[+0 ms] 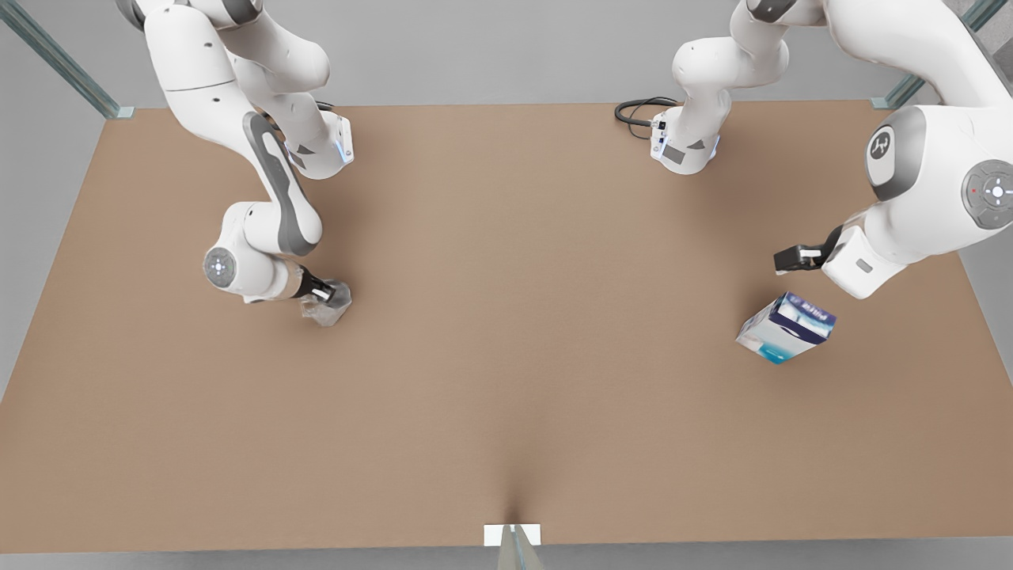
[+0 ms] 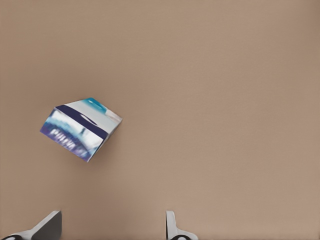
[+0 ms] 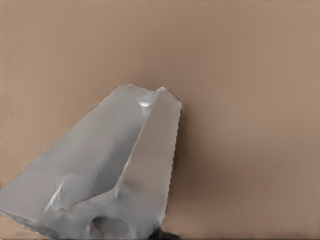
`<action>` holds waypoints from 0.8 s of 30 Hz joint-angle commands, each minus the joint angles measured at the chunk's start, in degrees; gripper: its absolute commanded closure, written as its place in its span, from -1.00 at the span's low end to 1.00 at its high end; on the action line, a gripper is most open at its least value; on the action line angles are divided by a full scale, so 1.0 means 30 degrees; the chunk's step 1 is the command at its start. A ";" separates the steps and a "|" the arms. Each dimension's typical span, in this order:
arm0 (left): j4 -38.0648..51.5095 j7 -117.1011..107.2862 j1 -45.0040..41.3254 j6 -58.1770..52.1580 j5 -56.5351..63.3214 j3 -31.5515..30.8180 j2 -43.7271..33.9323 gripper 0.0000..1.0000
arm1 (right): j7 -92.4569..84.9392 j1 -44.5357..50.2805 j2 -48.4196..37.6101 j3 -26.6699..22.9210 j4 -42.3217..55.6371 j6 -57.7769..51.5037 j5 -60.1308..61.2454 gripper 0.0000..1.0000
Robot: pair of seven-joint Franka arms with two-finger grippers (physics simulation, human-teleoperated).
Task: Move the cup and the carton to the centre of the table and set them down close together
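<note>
This is a bare robot test cell of a lab, drawn by a simulator rather than a lived-in room. A plain tan bench (image 1: pixel 506 356) stands on a flat grey floor (image 1: pixel 475 47), with two white robot arms (image 1: pixel 261 182) bolted at its far edge and a black cable (image 1: pixel 637 111) looped beside one base. Glassy metal frame posts (image 1: pixel 63 59) rise at the corners.

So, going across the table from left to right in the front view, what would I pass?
The right hand at the cup → the black cable at the far edge → the carton → the left hand, open above the carton.
</note>
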 commanded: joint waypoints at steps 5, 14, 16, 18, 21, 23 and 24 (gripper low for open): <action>0.0000 0.0000 0.0006 -0.0029 0.0002 -0.0030 -0.0002 -1.00 | 0.0000 -0.0029 0.0000 0.0147 0.0089 -0.0001 0.0001 0.57; 0.0000 0.0000 -0.0023 -0.0205 0.0002 -0.0030 -0.0002 -1.00 | 0.0263 0.0089 -0.0147 0.0616 0.0820 -0.0937 -0.0058 0.57; 0.0000 0.0000 -0.0023 -0.0234 0.0002 -0.0030 -0.0002 -1.00 | 0.0176 0.0089 -0.0235 0.0616 0.1143 -0.1377 -0.0058 0.57; 0.0000 0.0000 -0.0023 -0.0293 0.0002 -0.0030 -0.0002 -1.00 | 0.0117 0.0118 -0.0264 0.0616 0.1788 -0.2110 -0.0087 0.57; 0.0000 0.0059 0.0036 -0.0147 0.0031 -0.0030 0.0027 -1.00 | 0.0088 0.0616 -0.0322 0.0996 0.1905 -0.2461 -0.0204 0.57; -0.0556 0.0029 0.0562 0.0732 0.0119 0.0087 0.0232 -1.00 | -0.0029 0.0616 -0.0469 0.1641 0.2461 -0.2491 -0.0204 0.57; -0.0790 -0.1579 0.0592 0.1288 0.1085 0.0263 0.0643 -1.00 | 0.0000 0.0704 -0.0381 0.1846 0.2696 -0.2462 -0.0204 0.57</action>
